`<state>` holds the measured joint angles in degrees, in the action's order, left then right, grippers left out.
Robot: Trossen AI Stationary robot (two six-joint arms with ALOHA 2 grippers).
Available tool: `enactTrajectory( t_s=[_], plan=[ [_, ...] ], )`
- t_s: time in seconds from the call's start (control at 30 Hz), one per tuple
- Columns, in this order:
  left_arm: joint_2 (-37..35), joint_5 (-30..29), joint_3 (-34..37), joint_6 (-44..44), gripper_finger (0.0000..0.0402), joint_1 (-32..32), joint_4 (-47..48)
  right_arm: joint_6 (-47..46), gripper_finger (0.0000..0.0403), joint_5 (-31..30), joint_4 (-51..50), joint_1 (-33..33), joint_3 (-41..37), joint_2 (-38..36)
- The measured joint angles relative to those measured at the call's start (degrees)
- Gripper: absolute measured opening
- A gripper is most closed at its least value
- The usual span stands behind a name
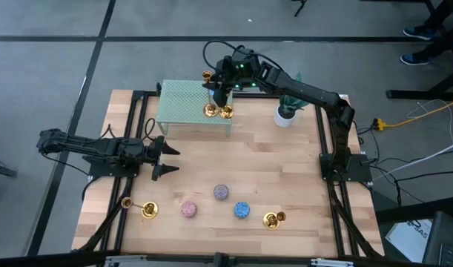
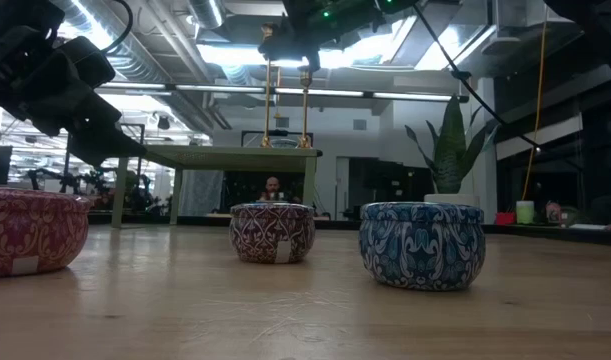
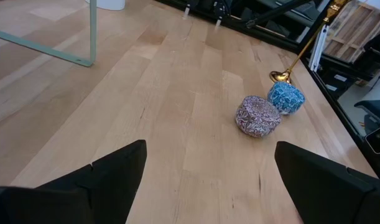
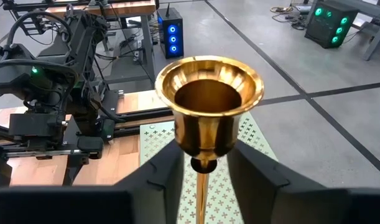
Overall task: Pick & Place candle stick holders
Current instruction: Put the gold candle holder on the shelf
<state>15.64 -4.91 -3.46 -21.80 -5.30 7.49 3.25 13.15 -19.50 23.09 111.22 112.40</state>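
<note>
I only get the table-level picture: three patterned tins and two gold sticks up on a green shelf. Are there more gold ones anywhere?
Observer: Yes. From above, two more candle stick holders stand upright on the table: one left of the pink tin, one right of the blue tin.
Operator: Is the arm over the shelf gripping a stick?
Observer: The right gripper flanks an upright holder below its cup, gaps showing.
Operator: The other arm?
Observer: The left gripper hangs open over the table's left, empty.
</note>
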Motion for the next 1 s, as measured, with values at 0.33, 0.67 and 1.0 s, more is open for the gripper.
enactTrajectory(
  t_s=[0.33,0.67,1.0],
  plan=[
    [0.0,0.0,0.0,0.0,0.0354,0.0,0.0,0.0,0.0244,0.0,-1.5,0.0,0.0,0.0],
    [0.0,0.0,0.0,0.0,0.0353,0.0,0.0,-1.9,0.0266,0.0,-4.6,-0.4,0.0,-1.2],
    [0.0,0.0,0.0,0.0,0.0353,0.0,0.0,-3.4,0.0266,-1.7,-22.4,-1.2,8.1,-3.6]
  ],
)
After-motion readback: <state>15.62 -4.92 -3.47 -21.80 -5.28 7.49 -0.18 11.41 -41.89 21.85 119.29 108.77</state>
